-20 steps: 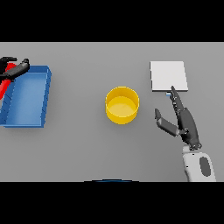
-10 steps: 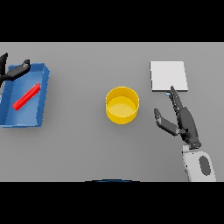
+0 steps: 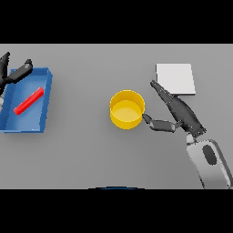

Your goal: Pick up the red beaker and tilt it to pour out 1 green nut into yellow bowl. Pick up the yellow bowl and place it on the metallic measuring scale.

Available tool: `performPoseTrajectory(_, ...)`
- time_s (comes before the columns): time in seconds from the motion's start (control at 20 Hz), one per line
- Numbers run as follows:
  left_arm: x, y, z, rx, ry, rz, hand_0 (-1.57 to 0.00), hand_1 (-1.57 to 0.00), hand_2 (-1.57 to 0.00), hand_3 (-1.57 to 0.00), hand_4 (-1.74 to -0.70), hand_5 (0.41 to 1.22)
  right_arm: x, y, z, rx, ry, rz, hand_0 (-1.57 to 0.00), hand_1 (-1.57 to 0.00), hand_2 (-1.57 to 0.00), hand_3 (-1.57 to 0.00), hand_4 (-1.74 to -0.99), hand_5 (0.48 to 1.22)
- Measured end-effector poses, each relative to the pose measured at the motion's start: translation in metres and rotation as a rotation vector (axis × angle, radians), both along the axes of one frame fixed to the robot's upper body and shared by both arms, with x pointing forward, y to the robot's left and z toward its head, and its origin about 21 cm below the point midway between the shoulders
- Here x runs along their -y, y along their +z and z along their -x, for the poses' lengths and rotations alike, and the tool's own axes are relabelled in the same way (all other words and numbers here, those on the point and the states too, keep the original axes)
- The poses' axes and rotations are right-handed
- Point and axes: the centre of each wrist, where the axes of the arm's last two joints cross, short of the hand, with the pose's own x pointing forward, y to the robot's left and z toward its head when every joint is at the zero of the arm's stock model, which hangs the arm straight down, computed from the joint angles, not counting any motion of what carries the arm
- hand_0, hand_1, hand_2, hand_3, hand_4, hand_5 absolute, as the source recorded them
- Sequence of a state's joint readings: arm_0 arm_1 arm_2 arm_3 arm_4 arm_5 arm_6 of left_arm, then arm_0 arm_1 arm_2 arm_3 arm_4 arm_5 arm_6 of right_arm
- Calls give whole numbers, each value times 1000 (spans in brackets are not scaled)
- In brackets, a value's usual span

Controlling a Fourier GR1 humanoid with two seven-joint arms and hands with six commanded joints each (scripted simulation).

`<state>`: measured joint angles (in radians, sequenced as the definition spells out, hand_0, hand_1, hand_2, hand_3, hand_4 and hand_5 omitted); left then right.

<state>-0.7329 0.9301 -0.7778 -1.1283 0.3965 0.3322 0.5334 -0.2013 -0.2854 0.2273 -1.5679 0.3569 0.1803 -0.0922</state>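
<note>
Flanking yellow bowl (image 3: pixel 127 109): tray (image 3: pixel 44 86) (left), scale (image 3: pixel 175 78).

The right robot hand (image 3: pixel 178 114) is dark grey, with long slim fingers and a separate thumb. Behind it sits a pale grey-white forearm shell bearing a dark oval mark. The left robot hand (image 3: pixel 13 74) is likewise dark.

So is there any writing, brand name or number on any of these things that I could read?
None. No text shows on the round yellow bowl, the flat white square scale, the blue rectangular tray or the red beaker lying in it.
</note>
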Motion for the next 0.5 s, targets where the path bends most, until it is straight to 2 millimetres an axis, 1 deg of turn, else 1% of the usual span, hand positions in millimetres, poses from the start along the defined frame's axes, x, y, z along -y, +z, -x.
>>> performPoseTrajectory(0.1,1,1,2,6,-17,-10,-3,-2,-2,-1,-744,709,-1,6,-6,4,36,121,-2,1,1,1,-1243,638)
performPoseTrajectory(0.15,2,-1,2,-1,-13,1,-2,-2,-1,0,-746,709,-10,12,-12,33,86,207,-1,1,1,1,-1234,627)
performPoseTrajectory(0.2,-1,-1,4,10,-8,5,-1,-1,-1,0,-747,711,-14,15,-16,60,119,281,-1,1,1,1,-1230,620)
performPoseTrajectory(0.25,0,0,4,5,-7,3,-1,-1,0,0,-748,712,-20,20,-19,80,165,329,0,1,1,1,-1227,616)
performPoseTrajectory(0.3,1,-3,6,1,-7,2,-1,0,0,0,-751,713,-23,19,-20,79,202,371,0,1,1,1,-1229,616)
performPoseTrajectory(0.35,0,-5,6,-2,-4,10,0,0,0,0,-753,714,-25,21,-26,83,224,418,0,1,1,1,-1235,618)
performPoseTrajectory(0.45,1,-5,6,8,-17,13,0,0,0,1,-755,716,-33,27,-29,101,304,482,0,1,1,1,-1231,625)
performPoseTrajectory(0.5,0,-3,4,12,-15,20,0,0,1,1,-755,717,-38,28,-31,97,333,511,1,1,1,1,-1226,632)
